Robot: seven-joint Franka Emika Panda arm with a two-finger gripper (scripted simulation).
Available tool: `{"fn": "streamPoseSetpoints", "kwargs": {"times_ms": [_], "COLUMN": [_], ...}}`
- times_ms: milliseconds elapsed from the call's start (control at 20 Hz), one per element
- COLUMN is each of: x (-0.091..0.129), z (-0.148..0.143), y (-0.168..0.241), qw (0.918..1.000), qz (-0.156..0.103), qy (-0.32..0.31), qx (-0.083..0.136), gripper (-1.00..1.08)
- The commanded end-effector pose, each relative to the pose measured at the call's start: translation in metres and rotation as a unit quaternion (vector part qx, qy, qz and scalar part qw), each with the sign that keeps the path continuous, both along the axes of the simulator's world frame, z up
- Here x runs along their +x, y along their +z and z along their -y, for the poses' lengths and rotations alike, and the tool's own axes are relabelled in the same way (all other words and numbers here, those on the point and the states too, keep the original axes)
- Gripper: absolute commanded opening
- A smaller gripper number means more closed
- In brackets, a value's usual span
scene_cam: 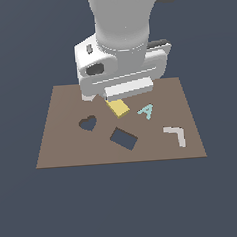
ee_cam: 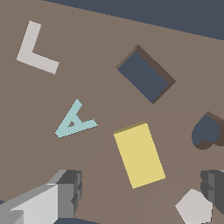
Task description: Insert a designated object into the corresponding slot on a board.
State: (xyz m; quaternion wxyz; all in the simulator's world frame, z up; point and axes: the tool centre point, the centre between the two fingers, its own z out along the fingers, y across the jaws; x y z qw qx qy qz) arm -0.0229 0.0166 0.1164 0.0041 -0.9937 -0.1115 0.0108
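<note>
The yellow block point(ee_cam: 139, 155) — small, flat, rectangular — lies face-up on the brown board point(ee_cam: 100, 39), between the two open fingers point(ee_cam: 70, 192) and not touching either. The slot point(ee_cam: 145, 75) — a dark navy rectangular cutout, tilted — sits beyond the block, out past the fingertips, near it but apart. It looks slightly larger than the block and is turned at a different angle.

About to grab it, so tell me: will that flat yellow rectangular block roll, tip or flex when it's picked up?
The flat yellow rectangular block looks stiff, with crisp straight edges, so flexing seems unlikely. Lying flat on the brown square board, it probably won't roll or tip. Its thin profile may give the open jaws of the gripper little to hold.
</note>
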Motion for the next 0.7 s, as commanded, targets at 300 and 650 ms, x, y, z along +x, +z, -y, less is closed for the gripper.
{"fn": "streamPoseSetpoints", "kwargs": {"times_ms": [300,650], "x": [-0.007,-0.009], "z": [0.009,0.015], "y": [-0.04,-0.06], "qw": [0.9949,0.9884], "qz": [0.007,0.01], "qy": [0.101,0.151], "qx": [0.0,0.0], "gripper": [1.0,1.0]}}
